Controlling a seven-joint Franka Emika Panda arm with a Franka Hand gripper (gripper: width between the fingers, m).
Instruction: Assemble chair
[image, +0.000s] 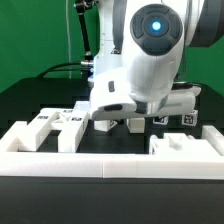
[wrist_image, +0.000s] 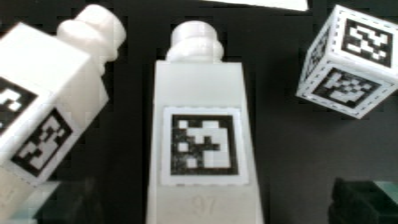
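**A:** Green backdrop behind, black bench (image: 30, 100) below, low white border wall (image: 100, 165) along the bench edge nearest the exterior camera. Any chair yet?

**B:** Only loose pieces. Cluster of tagged white parts (image: 60, 122) toward the exterior view's left end of the bench, near that wall. One more tagged part (image: 186, 118) toward the exterior view's right end.

**A:** And the arm (image: 150, 50)?

**B:** Bends down over the middle of the bench, with the gripper (image: 120, 124) low between those two groups.

**A:** Pincer state?

**B:** Parted, going by the wrist view. Fingers (wrist_image: 368, 200) dark and blurred, wide on either side of a long leg (wrist_image: 205, 120), clamping nothing.

**A:** That leg?

**B:** Lies flat on the bench, rounded peg at one end, one tag face-up. Beside it, apart, a second pegged piece (wrist_image: 54, 100) at a slant, plus a square block (wrist_image: 356, 60) with tags on three faces. Dark bench visible between all three.
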